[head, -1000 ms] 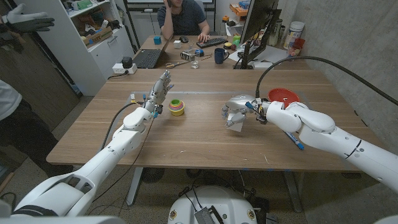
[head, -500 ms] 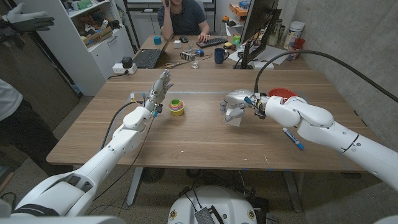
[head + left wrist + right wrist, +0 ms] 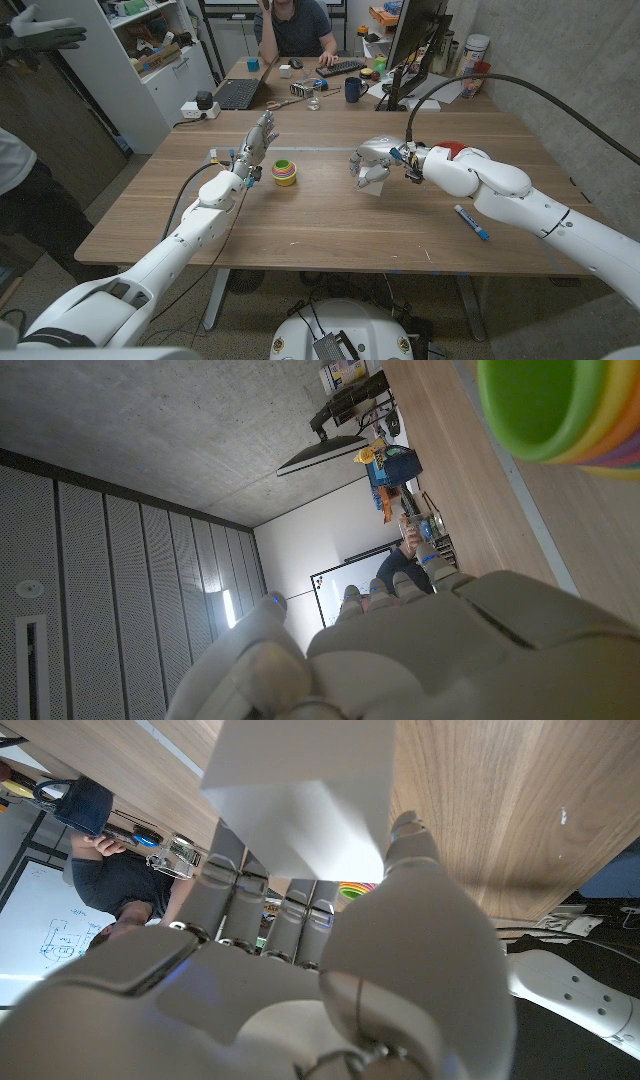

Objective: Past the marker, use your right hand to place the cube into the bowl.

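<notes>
Right hand (image 3: 372, 166) shifted left, gripping white cube (image 3: 374, 184)

bare tabletop (image 3: 330, 225) around stacked cups (image 3: 284, 172)

Even indoor light, blurred wrist close-ups

I'm in an office-type lab — person (image 3: 292, 25) seated at a desk behind my surface (image 3: 300, 215) with laptop (image 3: 237, 93), keyboard (image 3: 342, 68), monitor (image 3: 415, 40) — shelving (image 3: 150, 50), whiteboard, concrete walls.
</notes>
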You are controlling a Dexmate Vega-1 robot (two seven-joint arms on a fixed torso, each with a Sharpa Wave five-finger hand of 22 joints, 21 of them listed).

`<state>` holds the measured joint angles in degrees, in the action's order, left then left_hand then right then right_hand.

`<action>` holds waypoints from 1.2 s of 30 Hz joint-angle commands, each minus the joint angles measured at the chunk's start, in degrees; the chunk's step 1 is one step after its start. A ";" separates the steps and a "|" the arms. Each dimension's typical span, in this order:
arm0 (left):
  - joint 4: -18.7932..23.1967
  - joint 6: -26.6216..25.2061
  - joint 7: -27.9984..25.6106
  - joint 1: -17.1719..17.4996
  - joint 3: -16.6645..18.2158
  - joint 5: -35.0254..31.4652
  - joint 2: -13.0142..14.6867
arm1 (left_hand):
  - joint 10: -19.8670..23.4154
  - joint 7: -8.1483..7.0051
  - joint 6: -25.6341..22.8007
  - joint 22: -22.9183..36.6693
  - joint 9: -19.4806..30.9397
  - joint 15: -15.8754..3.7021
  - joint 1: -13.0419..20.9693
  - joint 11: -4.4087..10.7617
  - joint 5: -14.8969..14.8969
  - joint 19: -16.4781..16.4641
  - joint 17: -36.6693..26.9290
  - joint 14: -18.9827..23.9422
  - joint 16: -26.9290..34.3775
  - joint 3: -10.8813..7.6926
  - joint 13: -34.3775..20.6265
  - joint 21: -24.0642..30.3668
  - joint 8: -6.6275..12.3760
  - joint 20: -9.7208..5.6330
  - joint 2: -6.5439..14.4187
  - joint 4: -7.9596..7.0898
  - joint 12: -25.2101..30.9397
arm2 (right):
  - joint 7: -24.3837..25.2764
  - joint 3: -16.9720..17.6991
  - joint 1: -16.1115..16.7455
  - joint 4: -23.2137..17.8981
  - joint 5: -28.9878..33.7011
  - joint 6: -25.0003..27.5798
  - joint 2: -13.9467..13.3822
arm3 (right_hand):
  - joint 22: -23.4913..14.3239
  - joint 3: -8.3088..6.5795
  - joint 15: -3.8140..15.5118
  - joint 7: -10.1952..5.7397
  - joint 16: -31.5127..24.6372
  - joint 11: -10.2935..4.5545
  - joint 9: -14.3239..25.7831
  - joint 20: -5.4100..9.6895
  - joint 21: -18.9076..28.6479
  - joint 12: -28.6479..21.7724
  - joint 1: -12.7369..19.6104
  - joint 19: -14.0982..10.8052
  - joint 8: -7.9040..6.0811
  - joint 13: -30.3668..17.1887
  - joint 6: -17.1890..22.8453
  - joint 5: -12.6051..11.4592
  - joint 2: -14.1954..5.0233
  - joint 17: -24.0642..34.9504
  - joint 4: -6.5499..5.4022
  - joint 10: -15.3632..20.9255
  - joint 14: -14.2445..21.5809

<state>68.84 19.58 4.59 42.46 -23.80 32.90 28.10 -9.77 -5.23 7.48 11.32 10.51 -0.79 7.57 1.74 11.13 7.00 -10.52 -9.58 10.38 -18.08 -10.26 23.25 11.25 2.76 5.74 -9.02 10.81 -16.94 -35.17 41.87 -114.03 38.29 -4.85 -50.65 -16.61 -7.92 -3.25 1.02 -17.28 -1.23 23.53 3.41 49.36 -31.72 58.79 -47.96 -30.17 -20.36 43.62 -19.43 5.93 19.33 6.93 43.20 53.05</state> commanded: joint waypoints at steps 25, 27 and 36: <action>5.09 -0.18 -2.23 2.98 0.34 -0.94 1.55 | -0.84 0.10 0.23 0.06 0.26 0.38 -0.76 -0.38 0.48 0.29 -0.26 -2.91 0.36 0.50 -0.16 -0.21 -0.07 -0.17 -0.01 0.06 0.39 | 1.96 -1.22 -5.89 5.37 -0.46 2.69 3.96 | -0.04 0.51 16.01 0.14 0.33 -0.08 0.43 9.81 1.41 -0.54 15.37 -1.79 -0.87 -0.82 1.44 0.41 -14.85 0.72 -0.85 0.68 11.65; 5.50 -0.14 -2.84 3.33 0.45 -1.17 1.64 | -0.86 0.09 0.26 0.06 0.26 0.36 -0.76 -0.21 0.49 0.31 -0.25 -2.92 0.35 0.51 -0.16 -0.23 -0.08 -0.16 -0.01 0.07 0.38 | 2.37 -1.22 -6.08 5.47 -0.11 3.05 3.94 | 0.00 0.56 16.00 0.12 0.36 -0.03 0.46 9.78 1.49 -0.56 15.37 -1.73 -0.88 -0.86 1.43 0.44 -14.86 0.78 -0.92 0.74 11.68; 6.33 -0.25 -3.09 4.12 0.78 -0.92 2.04 | -0.86 0.06 0.24 0.06 0.26 0.40 -0.78 -0.36 0.50 0.29 -0.25 -2.92 0.35 0.54 -0.16 -0.24 -0.07 -0.18 0.01 0.10 0.39 | 2.89 -0.53 -6.76 5.97 -0.95 4.91 3.58 | 0.14 0.71 15.97 0.18 0.41 -0.04 0.61 9.78 1.77 -0.64 15.35 -1.60 -1.03 -0.97 1.62 0.53 -14.94 0.97 -1.19 1.03 11.86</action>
<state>74.05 19.57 2.12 45.67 -23.33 31.98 29.66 -9.77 -5.22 7.48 11.19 10.51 -0.79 7.26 1.74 11.13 7.00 -10.52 -9.58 10.38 -17.75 -10.26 23.25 11.25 2.76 6.05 -8.69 10.81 -14.66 -36.28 36.20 -108.79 38.01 -1.71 -47.01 -16.35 -7.04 -3.06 1.11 -16.84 -1.13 23.80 3.61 50.72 -32.16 58.78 -47.76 -30.94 -21.15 44.76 -19.03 5.92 20.10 6.07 43.72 53.65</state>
